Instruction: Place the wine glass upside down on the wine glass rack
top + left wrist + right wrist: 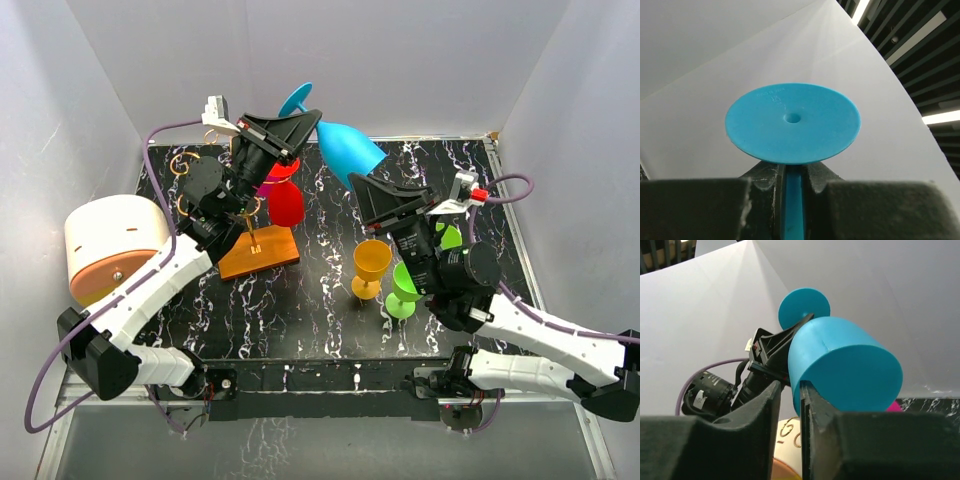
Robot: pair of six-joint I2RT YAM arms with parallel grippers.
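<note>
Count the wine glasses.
5: blue glass held aloft, red glass and pink glass at the rack, yellow glass and green glass on the table. A green patch behind the right arm may be a sixth.

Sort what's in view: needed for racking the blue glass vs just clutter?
In play: blue wine glass, left gripper on its stem, right gripper at its rim, wine glass rack.
Bystanders: red glass on the rack, orange glass, green glass, cream cylinder.

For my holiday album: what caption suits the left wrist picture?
Left claw pinching a blue wine glass by its stem, round foot facing the camera.
</note>
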